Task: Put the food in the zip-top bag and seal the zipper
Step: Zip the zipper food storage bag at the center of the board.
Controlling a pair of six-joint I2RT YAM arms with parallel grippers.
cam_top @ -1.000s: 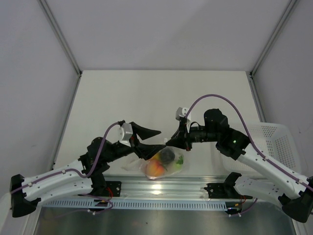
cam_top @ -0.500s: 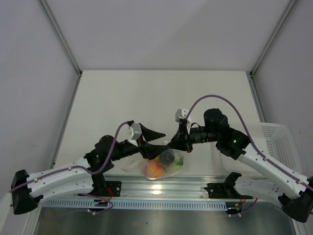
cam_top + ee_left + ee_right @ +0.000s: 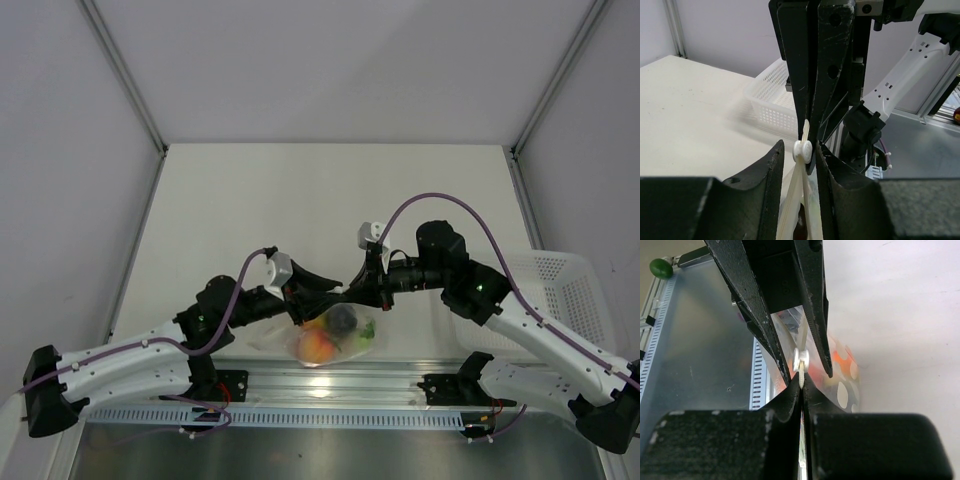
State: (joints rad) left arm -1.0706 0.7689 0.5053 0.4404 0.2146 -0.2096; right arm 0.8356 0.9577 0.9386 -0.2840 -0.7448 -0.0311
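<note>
The clear zip-top bag (image 3: 350, 342) hangs low over the table's near edge with the food inside: an orange-peach round one (image 3: 318, 346), a small dark-purple one (image 3: 344, 318) and green pieces (image 3: 367, 328). My right gripper (image 3: 356, 290) is shut on the zipper strip (image 3: 801, 377) at the bag's top edge. My left gripper (image 3: 336, 292) faces it tip to tip. In the left wrist view its jaws (image 3: 800, 152) stand slightly apart on either side of a small white slider (image 3: 802, 150) on the zipper, with a thin gap each side.
A white slotted basket (image 3: 570, 290) stands at the table's right edge, also seen in the left wrist view (image 3: 772, 102). The metal rail (image 3: 330, 385) with the arm bases runs just below the bag. A small green ball (image 3: 661, 267) lies by the rail.
My left gripper has moved right to meet the right gripper and its jaws have narrowed around the slider. The right gripper and the bag have stayed put.
</note>
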